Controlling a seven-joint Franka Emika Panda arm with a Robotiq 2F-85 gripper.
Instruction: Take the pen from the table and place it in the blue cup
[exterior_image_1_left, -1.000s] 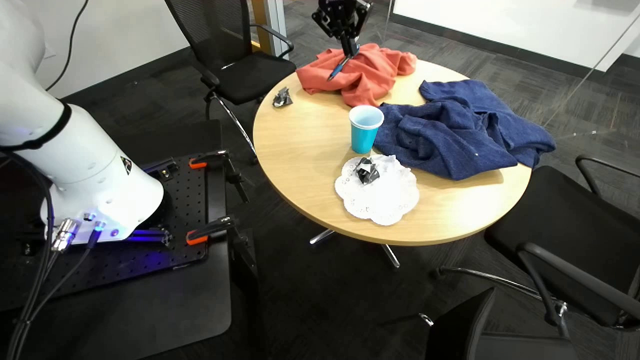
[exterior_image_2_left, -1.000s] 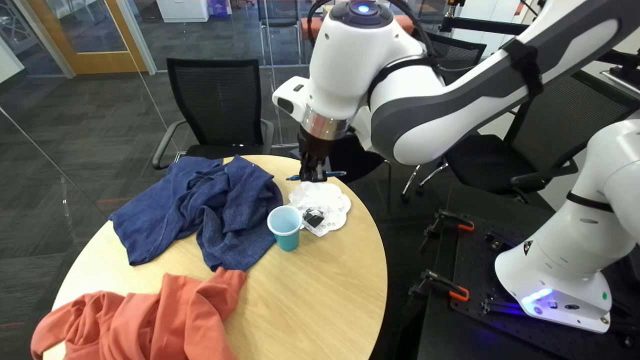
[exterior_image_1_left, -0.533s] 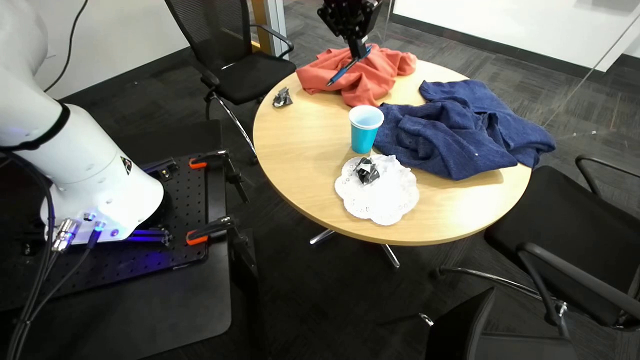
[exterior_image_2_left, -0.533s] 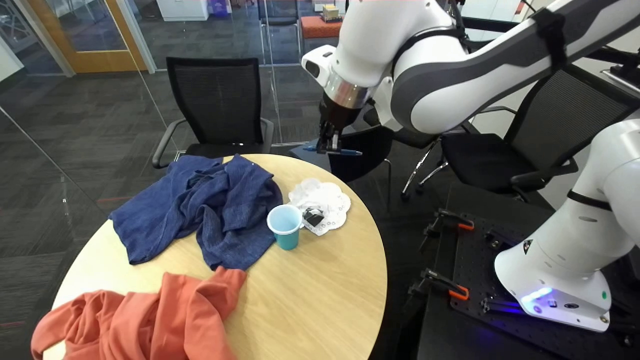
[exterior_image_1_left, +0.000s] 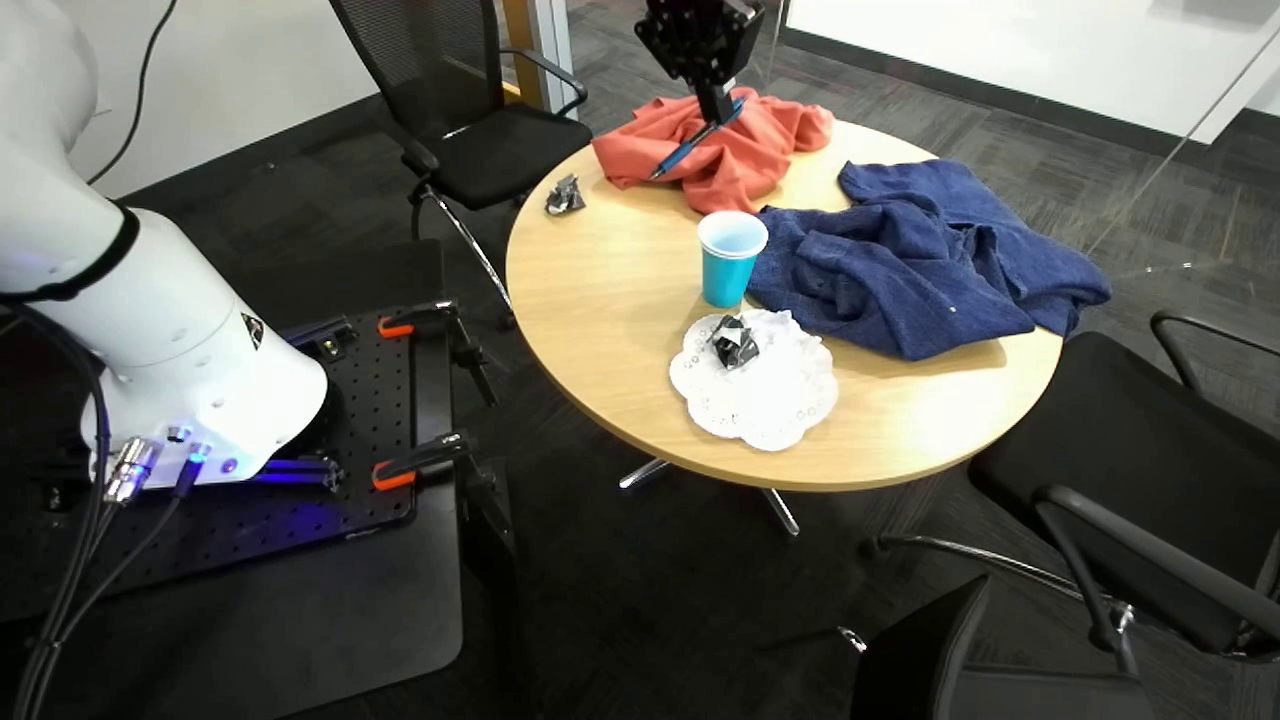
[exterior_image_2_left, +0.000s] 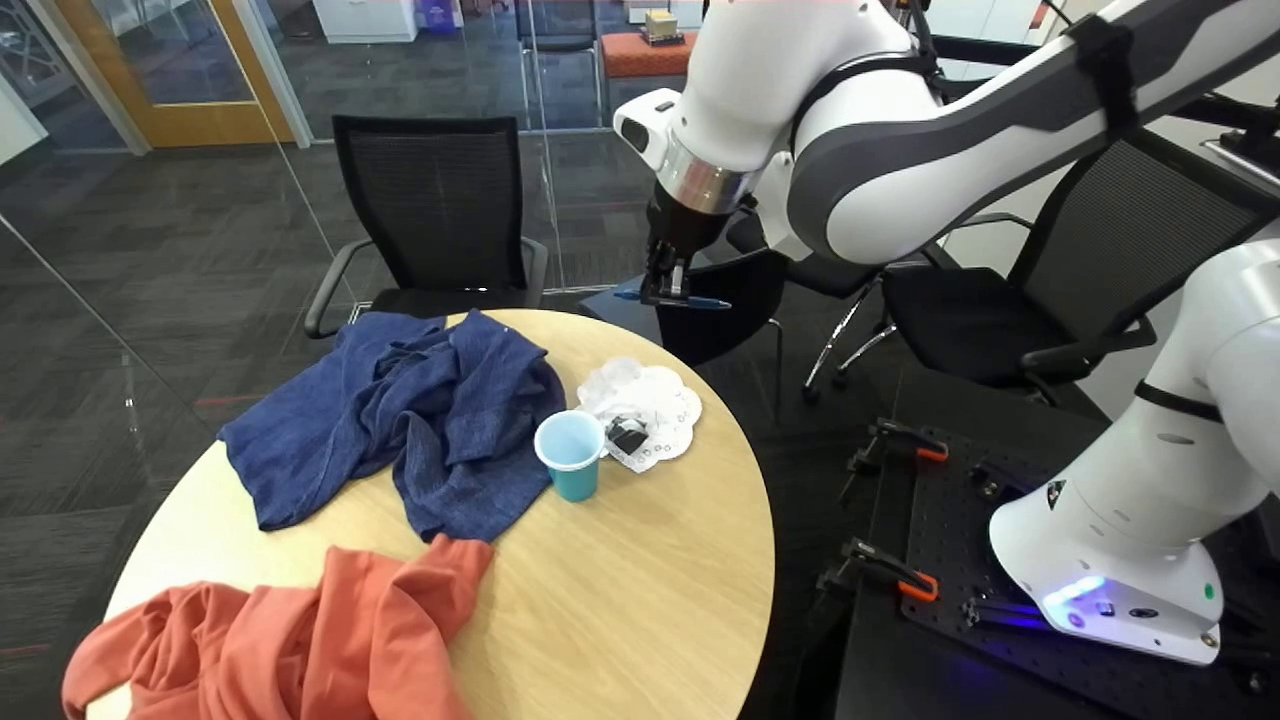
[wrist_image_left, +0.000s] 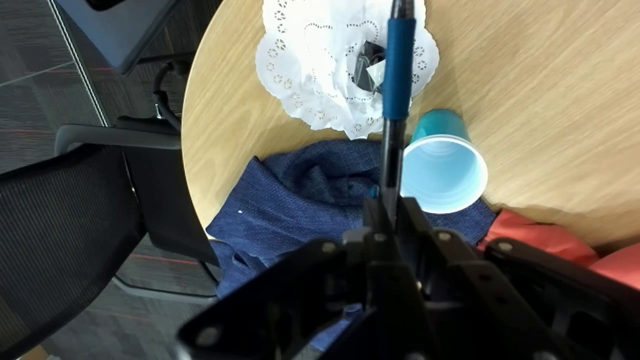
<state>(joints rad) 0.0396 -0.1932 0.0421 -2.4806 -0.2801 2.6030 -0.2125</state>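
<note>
My gripper (wrist_image_left: 392, 207) is shut on the blue and black pen (wrist_image_left: 398, 70) and holds it in the air, sticking out crosswise from the fingertips. In an exterior view the gripper (exterior_image_2_left: 664, 292) and the pen (exterior_image_2_left: 708, 303) are above and beyond the table's far edge. The gripper (exterior_image_1_left: 716, 112) and the pen (exterior_image_1_left: 683, 152) also show in an exterior view, in front of the orange cloth. The blue cup (exterior_image_1_left: 728, 270) stands upright on the table, apart from the gripper. In the wrist view the cup (wrist_image_left: 445, 170) opens toward me, just right of the pen. It looks empty inside.
The round wooden table (exterior_image_1_left: 600, 300) bears a white doily (exterior_image_1_left: 765, 400) with a black crumpled wrapper (exterior_image_1_left: 735, 343), close to the cup. A navy cloth (exterior_image_1_left: 910, 280) lies against the cup's side, and an orange cloth (exterior_image_1_left: 745, 150) lies near it. Another wrapper (exterior_image_1_left: 565, 195) sits at the edge.
My gripper has risen with the pen, moving up and right in an exterior view, mostly in the first half second. Since then it has shifted only slightly. Cup and cloths have not moved.
</note>
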